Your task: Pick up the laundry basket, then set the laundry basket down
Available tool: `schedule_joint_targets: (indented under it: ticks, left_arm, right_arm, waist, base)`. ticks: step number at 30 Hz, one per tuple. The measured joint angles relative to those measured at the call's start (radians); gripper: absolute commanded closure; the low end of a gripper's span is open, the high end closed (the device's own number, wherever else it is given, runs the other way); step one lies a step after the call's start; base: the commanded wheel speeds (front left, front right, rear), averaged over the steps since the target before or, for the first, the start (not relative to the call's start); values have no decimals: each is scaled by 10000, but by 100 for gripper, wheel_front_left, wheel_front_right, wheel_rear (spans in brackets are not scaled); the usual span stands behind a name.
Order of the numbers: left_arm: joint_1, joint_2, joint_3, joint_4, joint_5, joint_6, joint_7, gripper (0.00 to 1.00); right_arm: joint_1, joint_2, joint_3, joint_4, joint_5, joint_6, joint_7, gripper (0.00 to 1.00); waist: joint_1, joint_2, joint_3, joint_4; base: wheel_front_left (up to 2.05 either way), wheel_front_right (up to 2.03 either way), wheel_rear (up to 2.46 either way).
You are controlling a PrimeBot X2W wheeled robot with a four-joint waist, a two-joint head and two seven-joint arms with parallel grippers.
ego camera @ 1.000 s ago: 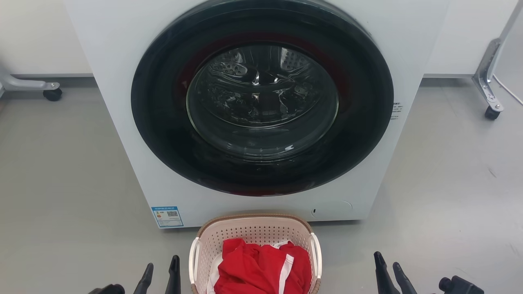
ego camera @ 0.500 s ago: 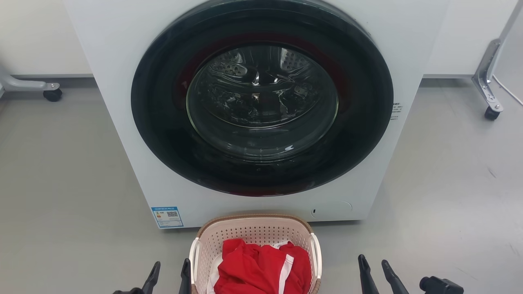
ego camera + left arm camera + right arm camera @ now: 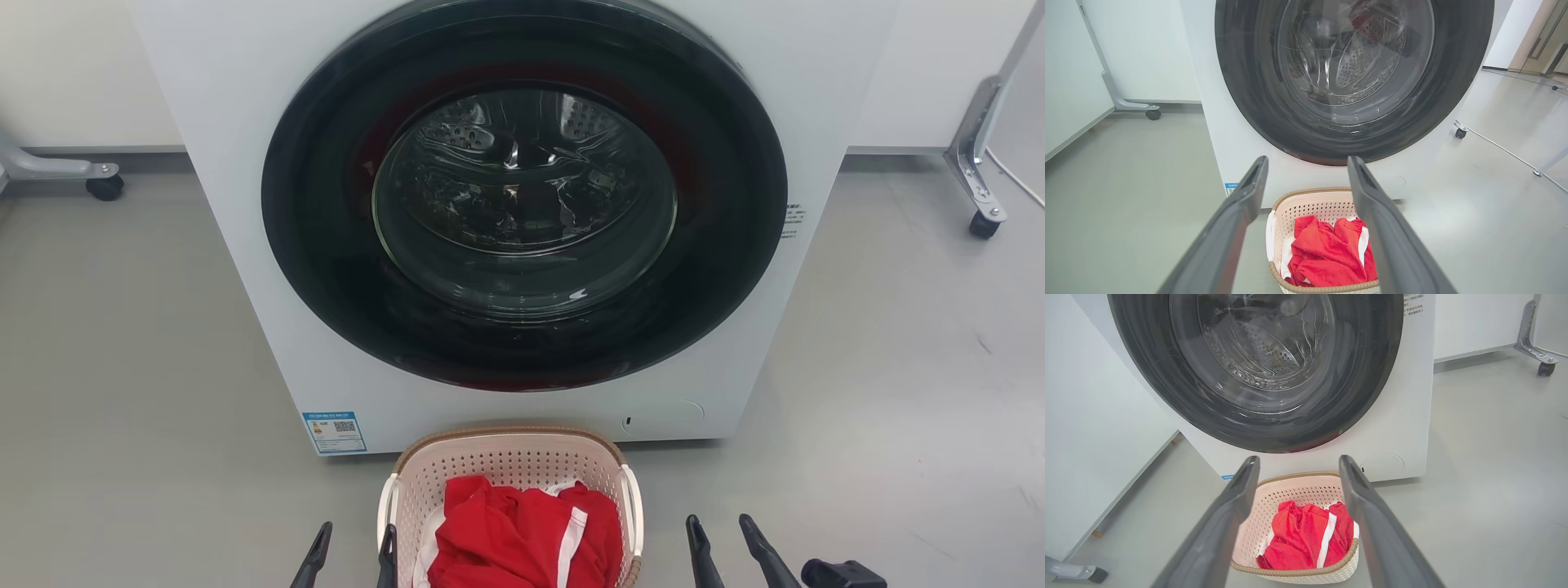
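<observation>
The laundry basket [image 3: 506,467] set before a washing machine [image 3: 245,245].
Long axis is parallel to the machine's front; blue QR label [image 3: 334,432] illegible; left end effector [image 3: 357,532] and right end effector [image 3: 718,523] are held wide, empty.

Bright, even light falls from overhead in all three views, leaving only soft, faint shadows on the floor [image 3: 122,367] at the foot of the washing machine [image 3: 237,245] and beside the laundry basket [image 3: 506,461]. Small white glints and curved reflections sit on the door glass [image 3: 522,204], and a pale sheen lies on the floor in the left wrist view. Both wrist views bow straight lines toward their edges, and the near fingers of the left claw [image 3: 1307,160] and right claw [image 3: 1298,458] look soft, while the head view is sharp.
</observation>
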Motion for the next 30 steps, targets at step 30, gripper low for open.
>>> schedule_joint_targets:
  ticks: [30]
  left_arm:
    - [10, -159, 360, 38, 499, 125, -263, 0]
  right_arm:
    - [7, -10, -222, -364, -880, -86, -265, 0]
  waist:
    - [0, 0, 19, 9]
  base:
    - [0, 0, 0]
